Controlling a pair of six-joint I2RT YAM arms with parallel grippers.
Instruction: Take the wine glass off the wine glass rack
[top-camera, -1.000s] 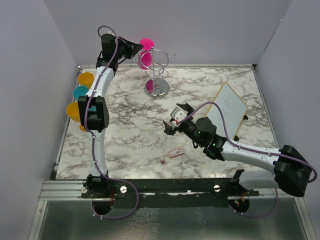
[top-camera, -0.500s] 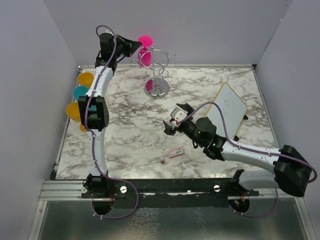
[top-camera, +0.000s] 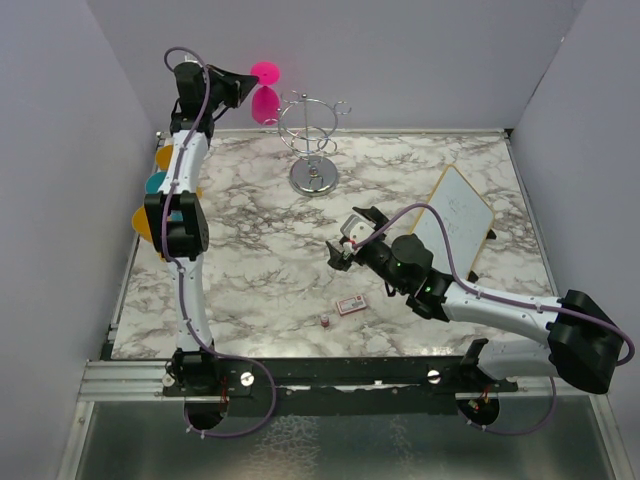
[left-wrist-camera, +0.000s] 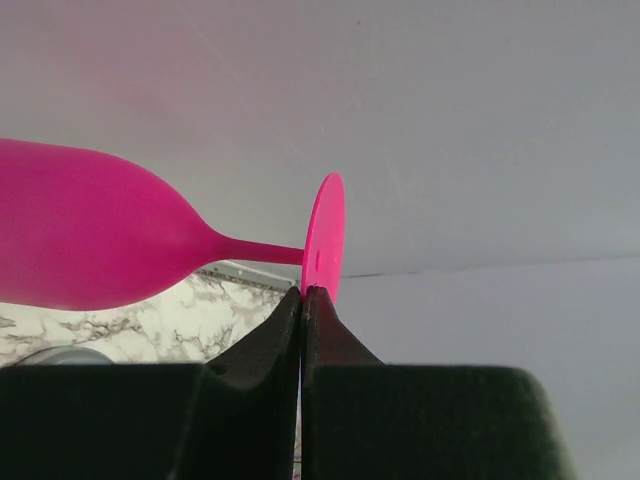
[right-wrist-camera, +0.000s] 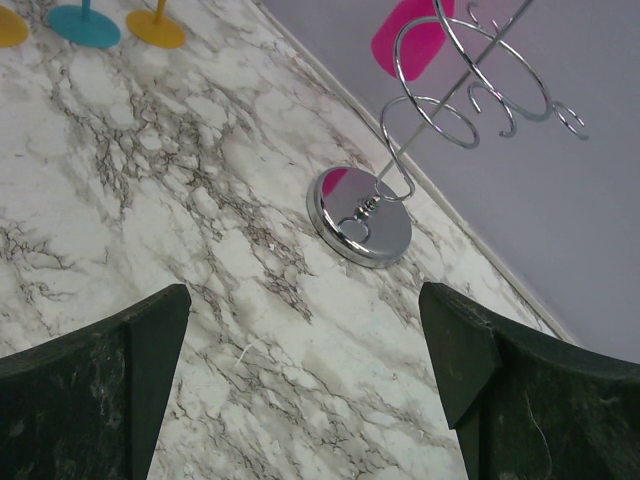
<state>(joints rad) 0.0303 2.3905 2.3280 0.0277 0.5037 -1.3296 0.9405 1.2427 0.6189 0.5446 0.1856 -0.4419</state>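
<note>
The pink wine glass (top-camera: 265, 98) hangs in the air left of the chrome wine glass rack (top-camera: 312, 128), apart from its ring. My left gripper (top-camera: 244, 84) is shut on the edge of the glass's round foot. In the left wrist view the glass (left-wrist-camera: 90, 240) lies sideways, its foot pinched between my left gripper's (left-wrist-camera: 302, 292) tips. My right gripper (top-camera: 345, 242) is open and empty over mid-table. In the right wrist view, my right gripper (right-wrist-camera: 310, 340) faces the rack (right-wrist-camera: 362, 216), with the glass (right-wrist-camera: 412, 38) behind the ring.
Yellow (top-camera: 171, 157) and teal (top-camera: 158, 184) glasses stand along the left table edge. A white board (top-camera: 460, 215) lies at the right. A small red card (top-camera: 350, 305) and a tiny item (top-camera: 325, 320) lie near the front. Walls close off the back and sides.
My left gripper has moved left and up with the pink glass, drawing it off the rack's ring. The right arm has not moved.
</note>
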